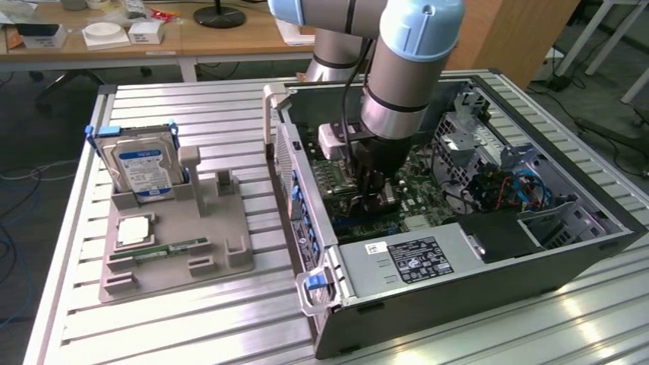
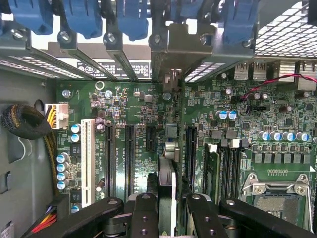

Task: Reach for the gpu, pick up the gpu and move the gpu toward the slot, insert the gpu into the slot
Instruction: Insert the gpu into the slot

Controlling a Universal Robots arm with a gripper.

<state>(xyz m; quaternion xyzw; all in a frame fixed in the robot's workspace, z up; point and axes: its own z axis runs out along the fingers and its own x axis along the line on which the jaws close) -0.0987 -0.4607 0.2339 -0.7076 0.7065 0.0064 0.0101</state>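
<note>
Fingers [image 2: 143, 215] clamped on the gpu [image 2: 167, 198], held edge-on inside the computer case [image 1: 568, 251]. Long axis running 12 to 6 o'clock, parallel to the motherboard [image 2: 277, 124] expansion slots [image 2: 128, 153], pale bracket end toward 12. Hovering apparently just above the board, not seated.

One hard drive [image 1: 145, 169], one computer case [image 1: 568, 251], one gpu [image 2: 167, 191].

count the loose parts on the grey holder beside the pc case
3: the hard drive upright at the grey holder's far end, a pale square part lying flat just nearer, and the green memory stick nearer still. Smaller ones could be hidden.
</note>
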